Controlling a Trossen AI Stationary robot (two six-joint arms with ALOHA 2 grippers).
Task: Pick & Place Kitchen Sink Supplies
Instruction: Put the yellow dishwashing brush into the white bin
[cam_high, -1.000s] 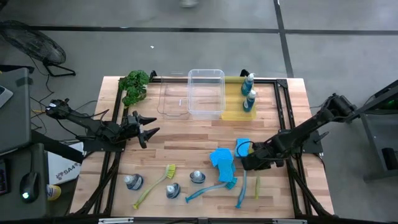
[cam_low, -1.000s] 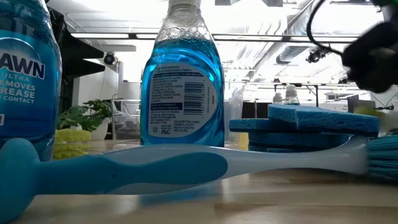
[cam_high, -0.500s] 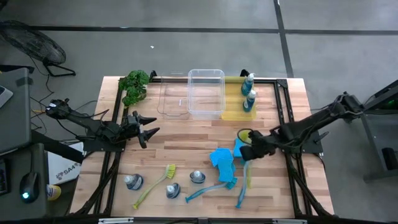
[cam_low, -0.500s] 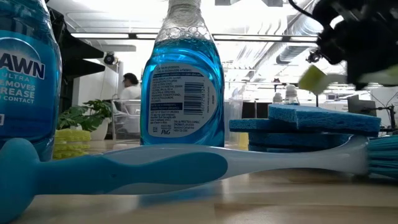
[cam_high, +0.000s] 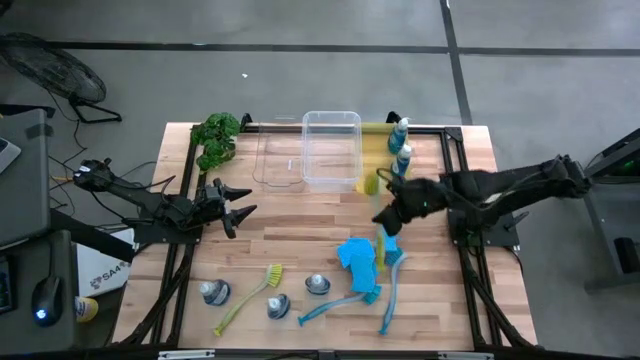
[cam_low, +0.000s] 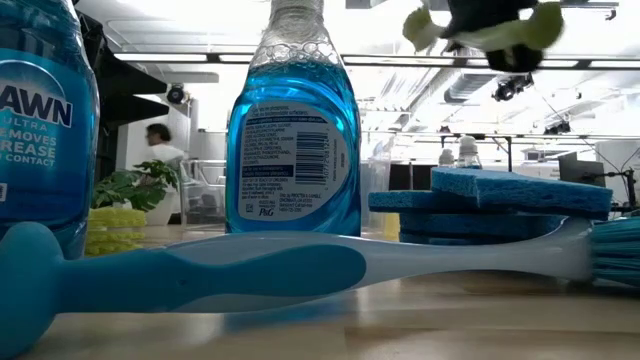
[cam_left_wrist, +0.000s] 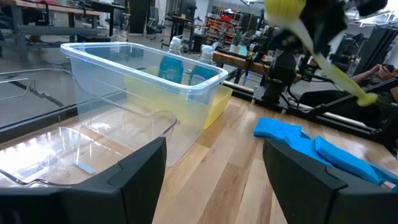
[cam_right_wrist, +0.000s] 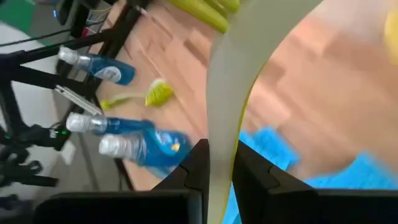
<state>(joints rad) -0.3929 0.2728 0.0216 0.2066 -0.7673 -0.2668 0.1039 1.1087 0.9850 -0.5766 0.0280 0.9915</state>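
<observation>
My right gripper is shut on a yellow-green dish brush and holds it in the air just near of the yellow bin. Its bristle head points toward the bins. My left gripper hangs open at the table's left side, touching nothing. On the table's near part are blue sponges, two blue brushes, another yellow-green brush and three blue-liquid bottles standing upright. Two more bottles stand in the yellow bin. My right gripper pinches the yellow-green brush's handle between its two fingers, on the part nearer the bristle head. The fingers lie across the handle. The brush is lifted clear and tilted, head high, the free handle end slanting down.
A clear bin stands at the far edge beside the yellow bin, with a clear lid to its left and a green plant beyond. Bare wood lies between the bins and the near pile. A person moves in the room behind.
My right gripper rose from the table's near right, lifting the yellow-green brush clear, and carried it toward the far edge and left, up to the yellow bin. The brush turned, its head now toward the bins. A person walked across the background.
</observation>
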